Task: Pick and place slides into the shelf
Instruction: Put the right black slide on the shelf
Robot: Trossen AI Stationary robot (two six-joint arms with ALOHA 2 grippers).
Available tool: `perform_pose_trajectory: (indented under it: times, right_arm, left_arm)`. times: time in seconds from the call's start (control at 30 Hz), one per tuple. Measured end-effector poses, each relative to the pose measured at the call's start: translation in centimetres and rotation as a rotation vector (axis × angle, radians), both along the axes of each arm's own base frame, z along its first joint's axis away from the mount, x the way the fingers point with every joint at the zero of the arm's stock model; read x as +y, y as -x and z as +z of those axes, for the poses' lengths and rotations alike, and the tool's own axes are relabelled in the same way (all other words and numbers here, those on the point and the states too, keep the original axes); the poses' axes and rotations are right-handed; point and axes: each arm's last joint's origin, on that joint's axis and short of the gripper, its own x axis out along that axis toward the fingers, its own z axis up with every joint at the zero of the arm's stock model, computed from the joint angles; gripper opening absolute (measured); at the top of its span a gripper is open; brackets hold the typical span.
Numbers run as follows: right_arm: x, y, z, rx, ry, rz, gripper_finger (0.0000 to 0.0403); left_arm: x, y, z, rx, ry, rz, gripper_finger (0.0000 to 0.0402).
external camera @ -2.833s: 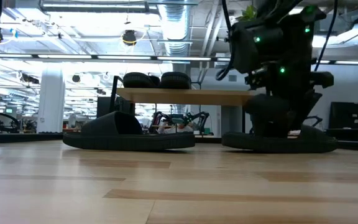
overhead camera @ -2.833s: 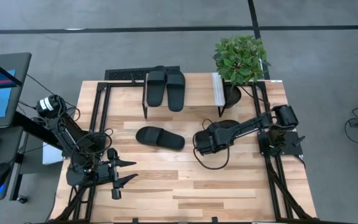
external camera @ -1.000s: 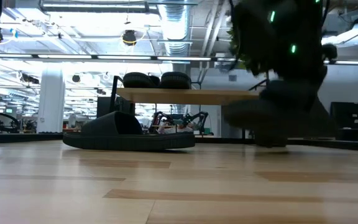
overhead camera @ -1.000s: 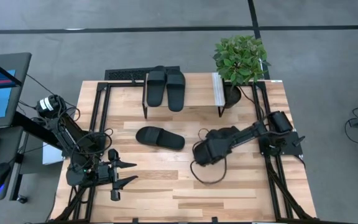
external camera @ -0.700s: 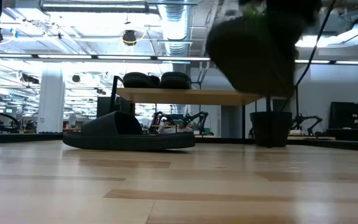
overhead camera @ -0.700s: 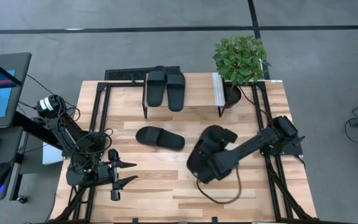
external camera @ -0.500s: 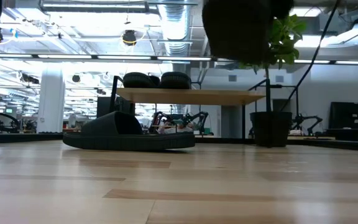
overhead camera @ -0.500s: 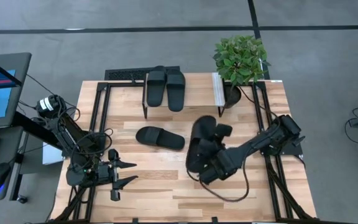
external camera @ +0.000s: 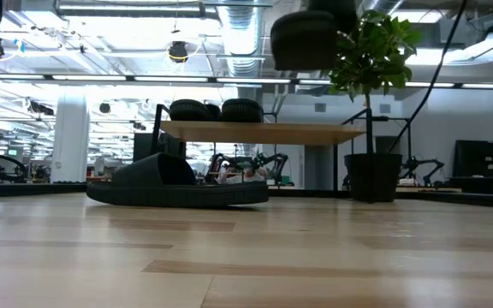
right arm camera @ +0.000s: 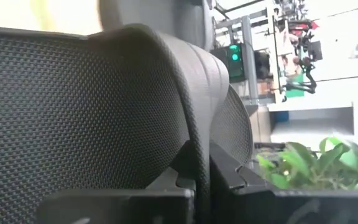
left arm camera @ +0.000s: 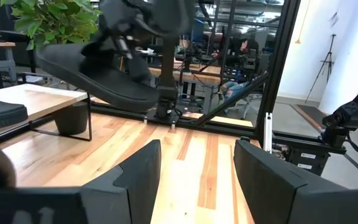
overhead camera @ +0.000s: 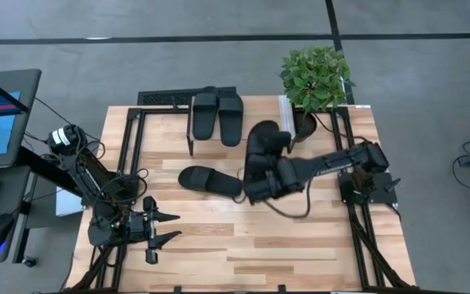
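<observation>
Black slide (overhead camera: 261,155) pinched in the right gripper (overhead camera: 272,175) above the counter (overhead camera: 219,237), near the shelf (overhead camera: 259,122) holding two slides (overhead camera: 217,114), left gripper (overhead camera: 166,225) spread, idle.

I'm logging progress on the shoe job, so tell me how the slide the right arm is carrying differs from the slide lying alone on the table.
The carried slide is off the table, held in the right gripper; the lone slide rests flat on the tabletop, touched by nothing. From above, the carried slide points toward the shelf, while the lone slide lies roughly crosswise. In the low view the carried slide hangs above shelf height; the lone slide sits below it. Both are matte black.
</observation>
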Motion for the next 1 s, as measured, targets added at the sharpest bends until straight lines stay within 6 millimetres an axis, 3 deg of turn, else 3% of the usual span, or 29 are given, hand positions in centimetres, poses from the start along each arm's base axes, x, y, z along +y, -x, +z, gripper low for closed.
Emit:
perform_pose_trajectory:
  times: [0.4,0.6,0.77,1.0]
  right_arm:
    - [-7.0,-2.4,1.1,0.072,-0.066,-0.002,0.0001]
    - [-10.4,-1.6,2.5,0.012,-0.117,-0.059,0.0001]
    - [-11.1,0.0,4.3,-0.117,-0.137,-0.057,0.0001]
    - [-10.1,2.7,4.1,-0.283,-0.187,0.097,0.0001]
  left_arm:
    - [0.0,0.0,-0.1,0.006,-0.013,0.001,0.0192]
    - [0.0,0.0,-0.2,0.013,-0.026,0.001,0.0192]
    - [0.0,0.0,-0.4,0.023,-0.036,0.001,0.0192]
    - [0.0,0.0,-0.5,0.023,-0.027,0.0,0.0192]
